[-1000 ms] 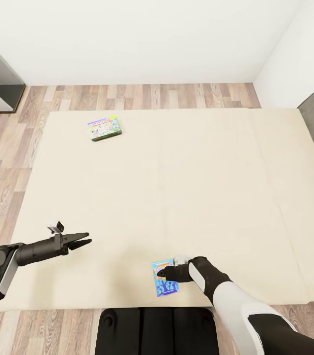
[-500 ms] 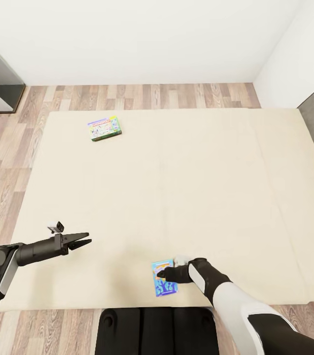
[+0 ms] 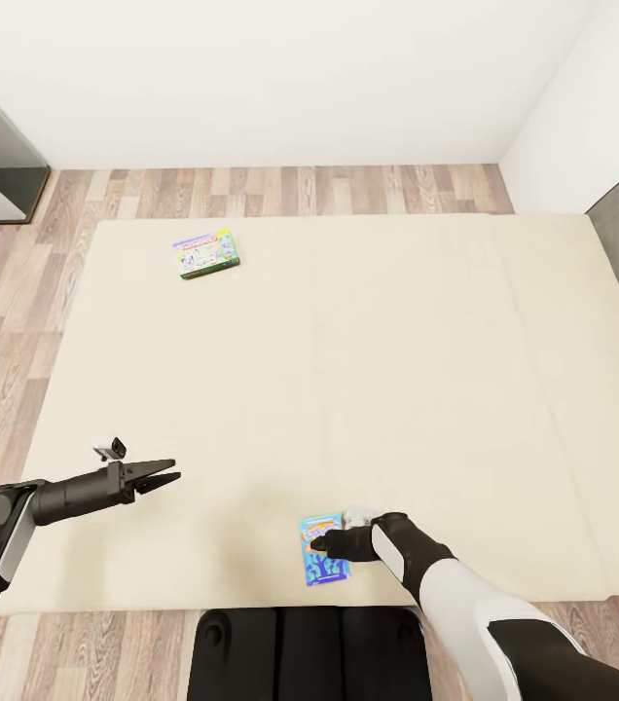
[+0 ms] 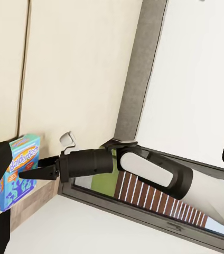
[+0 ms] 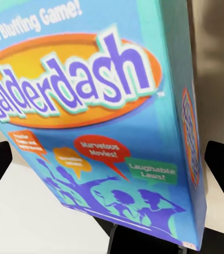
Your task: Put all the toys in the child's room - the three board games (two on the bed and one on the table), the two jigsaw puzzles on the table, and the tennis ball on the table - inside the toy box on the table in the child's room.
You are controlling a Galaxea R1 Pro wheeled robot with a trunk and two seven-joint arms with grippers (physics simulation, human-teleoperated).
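The blue board game (image 3: 322, 551) lies flat near the front edge of the bed (image 3: 368, 389) — its cover reads "Balderdash" in the right wrist view. The right gripper (image 3: 320, 545) is placed over it; whether its jaws are closed cannot be told. The green-bordered board game (image 3: 206, 253) lies well apart, toward the far left corner. The left gripper (image 3: 168, 476) hovers over the mattress — jaws slightly parted, nothing held.

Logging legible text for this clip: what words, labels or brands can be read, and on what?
"Balderdash": orange oval on the blue board game.
"...ous Bluffing Game!": its top edge, start cut off.
"Marvelous Movies!" and "Laughable Laws!": small bubbles on it, somewhat blurred.
Two orange bubbles: too blurred to read.
Green-bordered board game on the bed: print too small to read.
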